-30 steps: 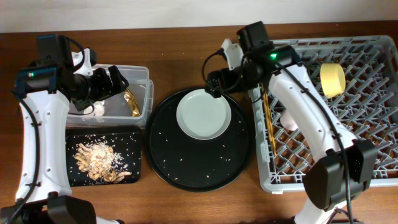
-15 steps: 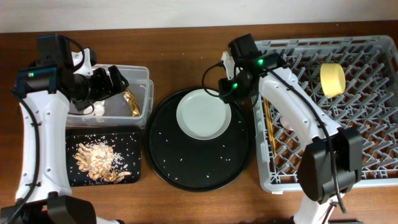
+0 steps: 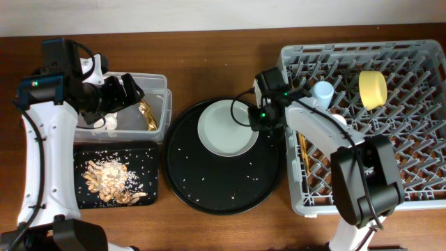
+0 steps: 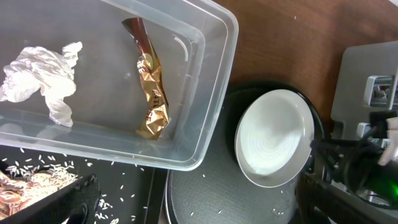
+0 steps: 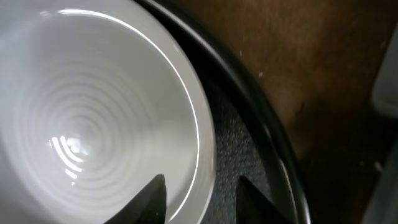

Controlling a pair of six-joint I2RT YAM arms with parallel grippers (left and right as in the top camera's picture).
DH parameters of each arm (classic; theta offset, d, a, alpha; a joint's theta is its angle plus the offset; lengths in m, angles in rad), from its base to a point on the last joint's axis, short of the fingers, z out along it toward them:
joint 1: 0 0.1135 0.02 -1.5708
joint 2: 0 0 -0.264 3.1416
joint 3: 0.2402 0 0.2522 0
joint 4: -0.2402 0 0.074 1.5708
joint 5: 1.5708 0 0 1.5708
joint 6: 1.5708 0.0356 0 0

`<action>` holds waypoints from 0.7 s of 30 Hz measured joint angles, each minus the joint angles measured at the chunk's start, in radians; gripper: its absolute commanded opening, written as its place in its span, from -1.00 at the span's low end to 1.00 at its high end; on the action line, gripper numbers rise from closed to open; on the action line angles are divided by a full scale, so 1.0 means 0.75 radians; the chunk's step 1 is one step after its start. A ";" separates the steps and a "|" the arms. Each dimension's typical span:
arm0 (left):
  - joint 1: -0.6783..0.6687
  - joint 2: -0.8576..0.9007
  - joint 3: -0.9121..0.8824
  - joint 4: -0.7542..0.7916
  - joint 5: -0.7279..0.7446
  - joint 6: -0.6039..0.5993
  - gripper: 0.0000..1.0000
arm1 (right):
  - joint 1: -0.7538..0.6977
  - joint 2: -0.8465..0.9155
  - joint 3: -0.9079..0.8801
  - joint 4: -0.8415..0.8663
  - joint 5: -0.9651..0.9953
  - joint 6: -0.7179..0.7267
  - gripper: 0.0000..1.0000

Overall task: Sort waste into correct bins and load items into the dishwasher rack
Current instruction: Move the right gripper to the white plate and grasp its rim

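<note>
The pale round plate (image 3: 224,129) (image 4: 273,137) (image 5: 81,124) lies on the large round black tray (image 3: 223,185). My right gripper (image 3: 253,120) (image 5: 202,186) is closing on the plate's right rim, one finger over the plate's inside, the other over the tray. My left gripper (image 3: 127,90) (image 4: 193,199) hangs open and empty above the clear tub (image 3: 159,80) (image 4: 217,37). A white tissue (image 4: 43,68) and a gold foil wrapper (image 3: 146,113) (image 4: 152,93) lie in that tub. Food scraps (image 3: 108,178) lie in the small black tray (image 3: 150,157). In the grey rack (image 3: 418,139) are a yellow bowl (image 3: 373,87), a blue cup (image 3: 323,90) and chopsticks (image 3: 303,150).
Rice grains dot the round tray and the small tray. The rack's left wall stands right beside the round tray's right edge, close to my right arm. Bare wooden table shows behind the trays and along the front edge.
My right gripper has come down to the plate's right rim and closed from wide open to narrow around it; the arm shifted over the rack, uncovering the blue cup. The left arm has not moved.
</note>
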 measured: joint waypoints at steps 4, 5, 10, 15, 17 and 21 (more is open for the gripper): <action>0.000 0.000 0.000 0.000 -0.001 0.000 0.99 | 0.000 0.000 -0.083 0.090 0.003 0.004 -0.33; 0.000 0.000 0.000 0.000 0.000 0.000 0.99 | 0.000 0.000 -0.097 0.106 0.004 0.004 -0.35; 0.000 0.000 0.000 0.000 0.000 0.000 0.99 | 0.000 0.000 -0.102 0.115 0.004 0.009 -0.53; 0.000 0.000 0.000 0.000 0.000 0.000 0.99 | 0.001 0.000 -0.101 0.115 0.004 0.019 -0.65; 0.000 0.000 0.000 0.000 0.000 0.000 0.99 | 0.001 0.002 -0.101 0.115 0.004 0.019 -0.65; 0.000 0.000 0.000 0.000 0.000 0.000 0.99 | 0.006 0.039 -0.102 0.115 0.005 0.019 -0.73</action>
